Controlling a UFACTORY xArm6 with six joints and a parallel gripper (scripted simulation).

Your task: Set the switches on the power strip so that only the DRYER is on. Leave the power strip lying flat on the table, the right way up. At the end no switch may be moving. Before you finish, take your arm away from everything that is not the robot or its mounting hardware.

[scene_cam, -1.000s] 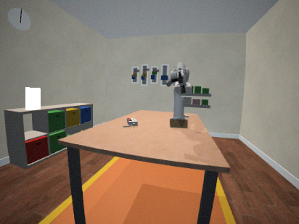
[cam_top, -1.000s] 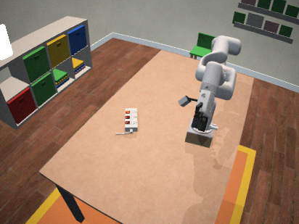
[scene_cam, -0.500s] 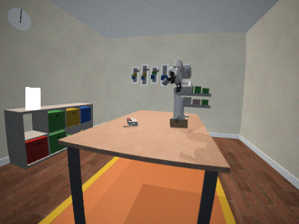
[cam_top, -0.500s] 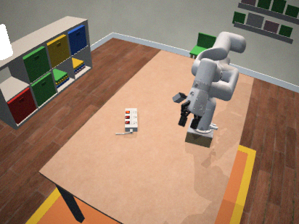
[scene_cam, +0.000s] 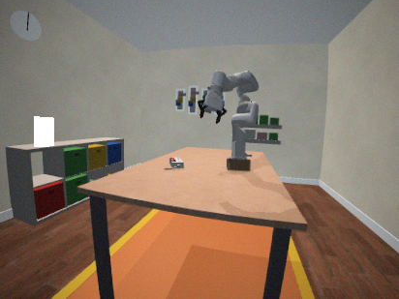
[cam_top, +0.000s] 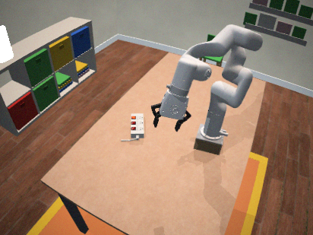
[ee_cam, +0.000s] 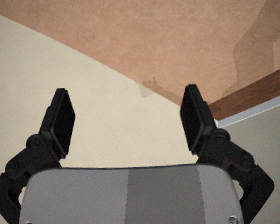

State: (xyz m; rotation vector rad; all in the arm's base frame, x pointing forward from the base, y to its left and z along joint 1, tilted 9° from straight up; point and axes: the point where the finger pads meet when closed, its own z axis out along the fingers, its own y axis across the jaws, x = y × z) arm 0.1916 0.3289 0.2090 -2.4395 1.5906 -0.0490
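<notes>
Lying flat near the middle of the tan wooden desk (cam_top: 114,182), the small white power strip with red rocker switches (cam_top: 137,125) waits untouched. To its right and well above, the black two-fingered pincer (cam_top: 170,119) hangs fully open, holding nothing. Good practice: descend vertically, read the labels, then press each rocker gently with one fingertip.

At the left of my top view: grey cubby shelf (cam_top: 86,21) holding a red bin (cam_top: 22,109), two green bins (cam_top: 38,65), a yellow bin (cam_top: 61,51) and a blue bin (cam_top: 80,40). Upper right: two wall shelves (cam_top: 279,11) carrying green and grey boxes. Green chair (cam_top: 213,58) behind the table's far edge. Orange rug with yellow border (cam_top: 259,182) at the bottom right. In my exterior view, a wall clock (scene_cam: 25,25) at the upper left.
</notes>
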